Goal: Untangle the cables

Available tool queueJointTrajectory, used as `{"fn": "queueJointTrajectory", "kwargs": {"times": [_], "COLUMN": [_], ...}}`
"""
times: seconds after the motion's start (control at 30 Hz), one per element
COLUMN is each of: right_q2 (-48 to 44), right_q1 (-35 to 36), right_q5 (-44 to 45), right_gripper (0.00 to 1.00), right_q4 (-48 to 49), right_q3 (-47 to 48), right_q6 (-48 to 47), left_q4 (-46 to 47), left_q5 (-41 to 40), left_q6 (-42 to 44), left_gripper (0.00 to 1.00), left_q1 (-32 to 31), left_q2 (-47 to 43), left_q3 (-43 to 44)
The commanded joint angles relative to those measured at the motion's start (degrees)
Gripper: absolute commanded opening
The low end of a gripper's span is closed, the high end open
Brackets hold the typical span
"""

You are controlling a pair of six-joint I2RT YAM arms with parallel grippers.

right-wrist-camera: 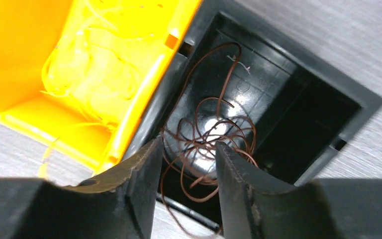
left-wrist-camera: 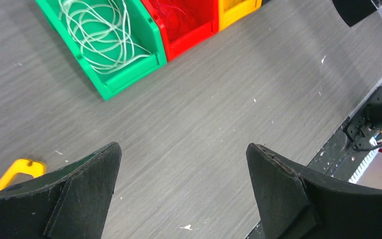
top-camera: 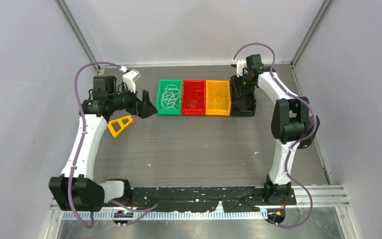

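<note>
right fingers [right-wrist-camera: 139, 174] part-open over brown cables [right-wrist-camera: 206, 134], clear only from wrist | left fingers [left-wrist-camera: 94, 174] wide apart

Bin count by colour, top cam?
Green plastic bin: 1
Red plastic bin: 1
Yellow-orange plastic bin: 1
Black plastic bin: 1
Total: 4

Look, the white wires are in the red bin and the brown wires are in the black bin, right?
Not quite. The white wires lie in the green bin, not the red one; the left wrist view shows it. The brown wires are in the black bin, as you said.
</note>
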Motion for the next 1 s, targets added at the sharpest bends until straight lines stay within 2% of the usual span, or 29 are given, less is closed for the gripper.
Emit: {"fn": "queueJointTrajectory", "kwargs": {"times": [0.0, 0.13, 0.27, 0.4, 0.47, 0.57, 0.67, 0.73, 0.83, 0.97], "right_q2": [-10.3, -15.7, -22.9, -32.2, -37.5, -46.6, -53.9, -58.7, -64.5, -66.2], "right_q1": [0.2, 0.2, 0.1, -0.5, -0.9, -1.3, -1.4, -1.5, -1.6, -2.0], "right_q5": [-3.6, -6.1, -7.2, -8.0, -8.5, -8.8, -7.8, -7.3, -5.8, -4.1], "right_gripper": [0.56, 0.75, 0.96, 0.96, 0.95, 0.95, 0.95, 0.95, 0.95, 0.95], "right_q4": [-0.4, -2.0, -2.6, -2.0, -1.5, -0.1, 2.7, 3.7, 3.6, 2.0], "right_q3": [3.4, 4.4, 1.8, -6.2, -11.7, -21.2, -36.0, -42.3, -46.7, -46.2], "right_q6": [-1.0, -1.6, -1.9, 0.2, 1.0, 1.2, 2.0, 2.1, 1.2, 0.1], "left_q4": [-2.7, -8.7, -16.9, -24.7, -26.0, -22.0, -18.0, -15.2, -11.8, -11.7], "left_q5": [-2.0, -2.2, -4.6, -12.0, -17.3, -23.3, -25.5, -28.0, -31.6, -32.0], "left_q6": [1.3, 2.1, 3.6, 1.2, 0.6, 1.3, 1.1, 1.4, 2.1, 1.2], "left_gripper": [1.0, 1.0, 0.99, 1.0, 1.0, 1.0, 1.0, 1.0, 1.0, 1.0], "left_q1": [0.2, 0.7, 1.3, 1.3, 1.3, 1.3, 0.1, -2.1, -4.3, -4.4], "left_q2": [2.0, 5.6, 11.0, 17.5, 18.8, 15.4, 10.7, 7.2, 2.5, 0.1], "left_q3": [7.3, 13.5, 25.5, 37.4, 39.0, 32.4, 21.9, 14.7, 5.8, 3.7]}}
